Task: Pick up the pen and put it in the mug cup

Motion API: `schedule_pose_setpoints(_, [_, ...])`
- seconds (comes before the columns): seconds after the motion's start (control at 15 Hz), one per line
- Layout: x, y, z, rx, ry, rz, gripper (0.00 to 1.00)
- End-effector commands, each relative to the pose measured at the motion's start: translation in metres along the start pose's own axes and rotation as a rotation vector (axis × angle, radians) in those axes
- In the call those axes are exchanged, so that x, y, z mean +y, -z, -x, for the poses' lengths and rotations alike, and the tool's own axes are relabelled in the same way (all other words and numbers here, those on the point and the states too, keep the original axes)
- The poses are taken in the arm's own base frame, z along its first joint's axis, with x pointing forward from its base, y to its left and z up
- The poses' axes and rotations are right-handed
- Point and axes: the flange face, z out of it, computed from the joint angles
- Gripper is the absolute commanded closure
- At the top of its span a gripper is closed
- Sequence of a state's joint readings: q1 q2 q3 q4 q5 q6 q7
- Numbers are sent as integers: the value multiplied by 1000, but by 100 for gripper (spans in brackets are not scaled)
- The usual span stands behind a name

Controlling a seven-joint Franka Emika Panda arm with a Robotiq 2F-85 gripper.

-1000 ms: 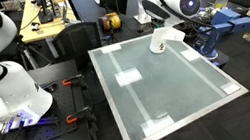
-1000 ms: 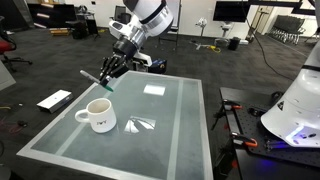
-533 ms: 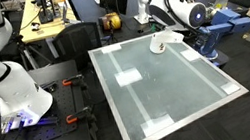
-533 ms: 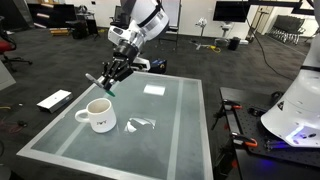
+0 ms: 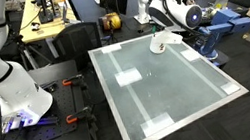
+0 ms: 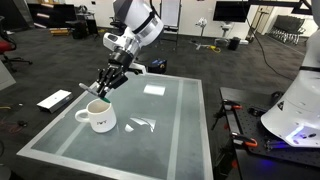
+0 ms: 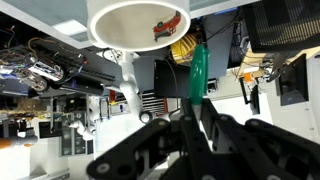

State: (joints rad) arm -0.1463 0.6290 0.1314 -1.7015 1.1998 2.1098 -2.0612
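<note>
While the arm swings in over the far corner of the pale glass-topped bench, note the change. Over the last second the pincer has dropped and drifted toward the small white mug with the side handle. It now hangs just above the rim, apart from it. My read is that the carry is nearly done and only the lowering and release are left.

Pincer state: in the wrist view the two dark fingers are clamped on the thin green pen. So the pen is in the air, not on the bench and not yet in the mug.

Pen axis: it runs across the fingers, at an angle to them. The free end points at the mug's open mouth. That end sits just beside the rim's edge, not over the middle of the opening. Its whitish end is visible in an exterior view.

In an exterior view the mug is partly masked by the arm, so you can't judge tilt from there. You probably need a small shift to centre the tip before letting go, or it may catch the rim.
</note>
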Motion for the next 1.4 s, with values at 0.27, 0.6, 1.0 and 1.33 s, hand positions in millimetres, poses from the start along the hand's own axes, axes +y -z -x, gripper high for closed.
schedule_pose_setpoints(0.27, [19,-2,5,8,46,53,96])
schedule_pose_setpoints(0.6, [32,1,12,20,48,64,96])
schedule_pose_setpoints(1.0, [47,-2,15,22,47,77,96])
schedule_pose_setpoints(1.33, [51,-9,23,23,34,73,96])
